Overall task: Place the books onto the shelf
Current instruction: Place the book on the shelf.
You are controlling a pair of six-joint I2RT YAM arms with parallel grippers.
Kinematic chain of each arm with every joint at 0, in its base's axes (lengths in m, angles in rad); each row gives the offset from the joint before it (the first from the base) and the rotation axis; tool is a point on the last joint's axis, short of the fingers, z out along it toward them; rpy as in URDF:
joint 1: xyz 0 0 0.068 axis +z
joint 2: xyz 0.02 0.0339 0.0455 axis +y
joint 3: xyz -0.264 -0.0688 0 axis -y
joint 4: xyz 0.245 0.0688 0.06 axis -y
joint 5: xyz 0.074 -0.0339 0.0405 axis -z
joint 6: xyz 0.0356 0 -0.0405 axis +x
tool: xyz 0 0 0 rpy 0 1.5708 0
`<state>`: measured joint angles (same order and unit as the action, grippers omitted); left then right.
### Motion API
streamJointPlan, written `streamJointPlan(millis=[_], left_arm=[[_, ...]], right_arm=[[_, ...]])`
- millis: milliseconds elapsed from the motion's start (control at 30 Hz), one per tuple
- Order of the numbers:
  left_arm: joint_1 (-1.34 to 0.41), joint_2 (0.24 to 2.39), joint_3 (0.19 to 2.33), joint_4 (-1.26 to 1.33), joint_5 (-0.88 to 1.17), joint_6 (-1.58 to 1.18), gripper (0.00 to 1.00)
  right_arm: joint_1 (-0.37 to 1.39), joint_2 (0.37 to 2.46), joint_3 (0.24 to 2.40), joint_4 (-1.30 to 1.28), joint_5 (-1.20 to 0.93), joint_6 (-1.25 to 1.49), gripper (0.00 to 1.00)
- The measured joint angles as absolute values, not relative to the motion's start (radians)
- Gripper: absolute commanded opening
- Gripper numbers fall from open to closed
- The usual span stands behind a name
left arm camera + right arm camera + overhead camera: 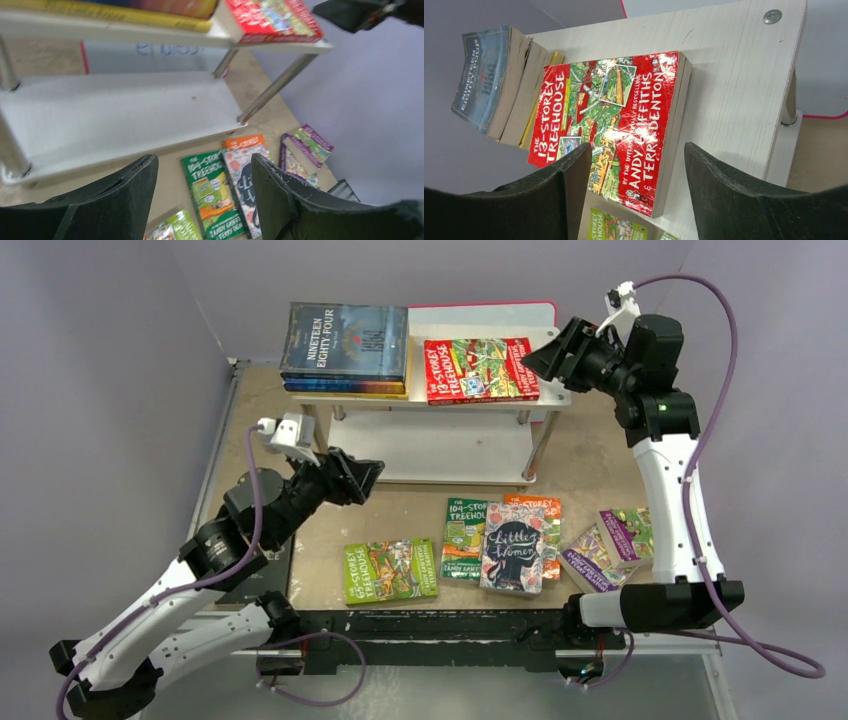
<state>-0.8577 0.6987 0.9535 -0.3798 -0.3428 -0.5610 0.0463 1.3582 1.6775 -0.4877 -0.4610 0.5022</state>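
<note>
While the red "13-Storey Treehouse" book [480,370] lies flat on the top board of the shelf [430,445], at upper centre of the overhead view, the right gripper [540,358] hovers just beside its right end, jaws spread wide and gripping nothing. Left of that book sits a stack [345,345] topped by "Nineteen Eighty-Four". The left gripper [367,475], likewise agape and empty, hangs at centre left. Further books [390,570] lie on the table [600,460] at lower centre, "Little Women" [515,548] among them.
</note>
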Motion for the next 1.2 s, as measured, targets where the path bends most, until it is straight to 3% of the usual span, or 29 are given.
streamJointPlan(millis=[300, 467, 733, 1200], left_arm=[[-0.858, 0.892, 1.153, -0.234, -0.187, -0.464, 0.65], [-0.858, 0.953, 1.155, -0.217, -0.174, -0.451, 0.64], [-0.858, 0.941, 1.145, -0.220, -0.211, -0.453, 0.64], [-0.858, 0.874, 1.082, -0.301, -0.243, -0.483, 0.64]], right_arm=[[0.046, 1.327, 1.610, -0.481, -0.464, 0.469, 0.66], [0.046, 1.312, 1.575, -0.463, -0.475, 0.469, 0.55], [0.046, 1.306, 1.541, -0.426, -0.527, 0.472, 0.48], [0.046, 1.285, 1.452, -0.306, -0.675, 0.592, 0.47]])
